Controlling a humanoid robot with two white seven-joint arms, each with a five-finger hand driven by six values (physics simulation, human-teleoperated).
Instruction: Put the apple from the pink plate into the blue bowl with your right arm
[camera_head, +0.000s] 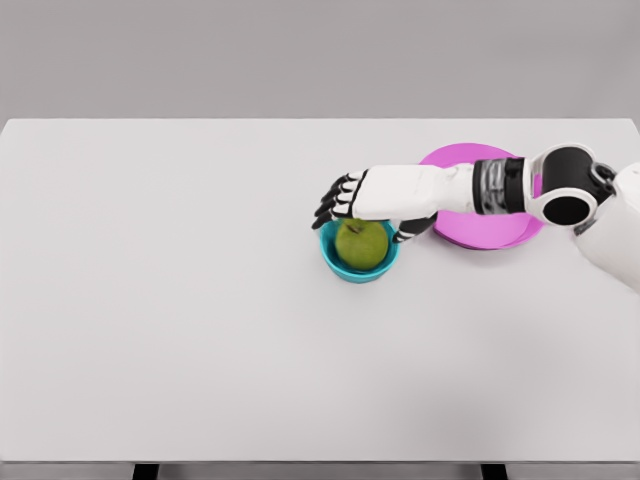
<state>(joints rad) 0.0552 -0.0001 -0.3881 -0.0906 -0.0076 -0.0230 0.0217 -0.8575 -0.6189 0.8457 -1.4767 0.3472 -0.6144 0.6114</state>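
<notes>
Now the apple (362, 243) sits in the blue bowl (336, 259), right hand (385, 196) above.

White arm (440, 188), seemingly black fingertips (330, 205).

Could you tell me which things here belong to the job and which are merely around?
Job: green apple, lying in the blue bowl; pink plate; right hand above the bowl.

Merely around: white table.

Apple (362, 243) in bowl (335, 258) (blue)
</notes>
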